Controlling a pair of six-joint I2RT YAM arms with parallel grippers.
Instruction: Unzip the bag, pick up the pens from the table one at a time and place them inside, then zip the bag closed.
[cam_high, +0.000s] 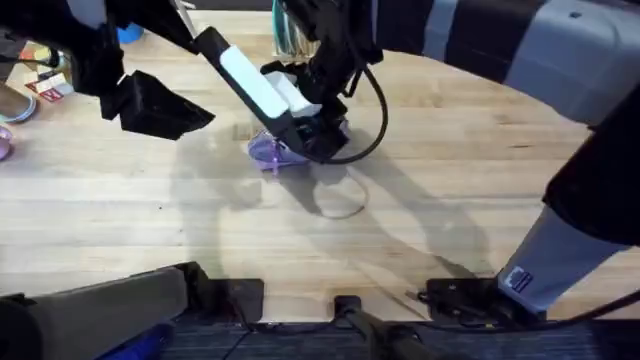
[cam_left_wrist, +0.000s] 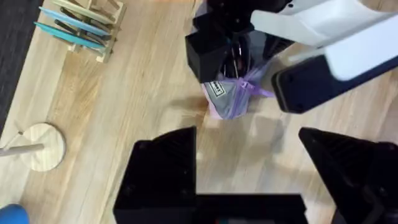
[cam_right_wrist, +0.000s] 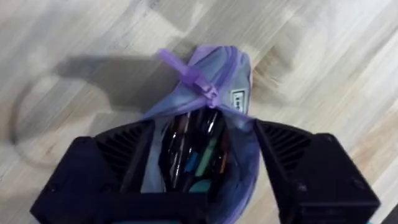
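Currently, your right end effector (cam_right_wrist: 199, 180) is open at the bag (cam_right_wrist: 217, 81), one finger to each side of its open mouth, with the pens (cam_right_wrist: 193, 152) standing inside. The bag sits at mid-bench (cam_high: 150, 210), its zipper pull (cam_right_wrist: 196, 81) sticking out at the closed end. Your left end effector (cam_left_wrist: 249, 180) hovers just beside it, fingers spread apart and holding nothing.

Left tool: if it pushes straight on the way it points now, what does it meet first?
Probably the bag, under the right tool. The left tool is open and aimed at it across bare table. Depth is unclear, so it might hit the right arm's housing first.
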